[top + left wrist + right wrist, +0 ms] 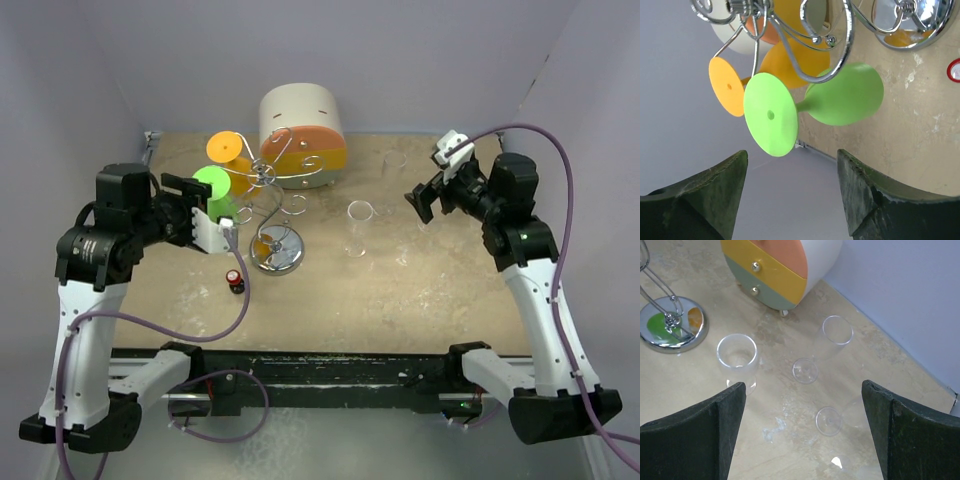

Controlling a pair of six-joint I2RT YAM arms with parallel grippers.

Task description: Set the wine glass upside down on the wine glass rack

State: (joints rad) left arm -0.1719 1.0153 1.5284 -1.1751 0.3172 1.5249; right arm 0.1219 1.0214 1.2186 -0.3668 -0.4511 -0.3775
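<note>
A lime-green wine glass (840, 100) and an orange wine glass (725, 86) are seen against the shiny silver wine glass rack (278, 255). The drum (780, 270) is banded white, salmon, yellow and grey-green. The tabletop (420, 290) is mottled beige, the walls (400, 60) pale lavender.

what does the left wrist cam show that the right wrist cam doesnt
Only the left wrist: a green wine glass and an orange wine glass hung on the wine glass rack. Only the right wrist: clear glasses on the table. Both: the rack's shiny round base and the beige tabletop.
</note>
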